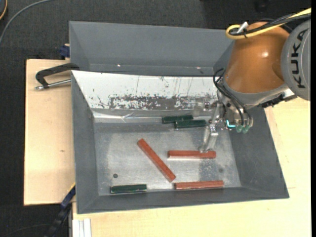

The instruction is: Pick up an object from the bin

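Nearest us, a dark green bar (128, 188) and a front red-brown bar (198, 184) lie by the bin's (84, 147) front wall. Behind them is a slanted red-brown bar (156, 160), then a level red-brown bar (191, 154). The gripper (210, 143) hangs at its right end; we cannot tell how wide it stands. That bar looks stiff, light and smooth, so we would pinch across its narrow width. Farthest lie two green bars (183, 121).

Item: brand lettering "KUKA", black capitals, set on the pale grey arm link (297, 58) at the upper right of the frame, just right of the orange cover (256, 58). The letters are turned sideways and run along the link. No other text is legible.
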`<state>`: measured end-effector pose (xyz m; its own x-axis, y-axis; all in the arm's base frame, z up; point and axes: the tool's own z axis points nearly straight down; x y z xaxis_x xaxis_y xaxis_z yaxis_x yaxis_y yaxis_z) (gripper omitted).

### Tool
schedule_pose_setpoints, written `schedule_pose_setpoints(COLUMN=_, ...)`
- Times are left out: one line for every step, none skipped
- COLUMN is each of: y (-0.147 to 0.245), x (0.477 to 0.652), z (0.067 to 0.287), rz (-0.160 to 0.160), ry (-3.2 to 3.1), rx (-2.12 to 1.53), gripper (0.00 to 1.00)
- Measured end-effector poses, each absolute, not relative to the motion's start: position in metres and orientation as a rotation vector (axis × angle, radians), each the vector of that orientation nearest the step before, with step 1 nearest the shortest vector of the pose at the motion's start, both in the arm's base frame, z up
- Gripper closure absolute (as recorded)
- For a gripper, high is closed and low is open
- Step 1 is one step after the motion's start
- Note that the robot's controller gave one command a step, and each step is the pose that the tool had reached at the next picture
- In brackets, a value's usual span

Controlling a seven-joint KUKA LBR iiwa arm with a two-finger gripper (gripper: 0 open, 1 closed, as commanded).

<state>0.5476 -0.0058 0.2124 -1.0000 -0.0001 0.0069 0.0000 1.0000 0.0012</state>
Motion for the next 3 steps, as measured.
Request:
schedule_pose_setpoints(y=-0.0160, x=0.5201, z=0.0805, rz=-0.003, ry=-3.129, rx=-0.148, gripper=0.00)
schedule_pose_setpoints(y=-0.0161, x=0.5230, z=0.0852, rz=-0.002, ry=-3.139, rx=-0.147, gripper=1.00)
schedule_pose_setpoints(y=-0.0161, x=0.5229, z=0.0852, rz=-0.002, ry=-3.139, rx=-0.148, gripper=0.00)
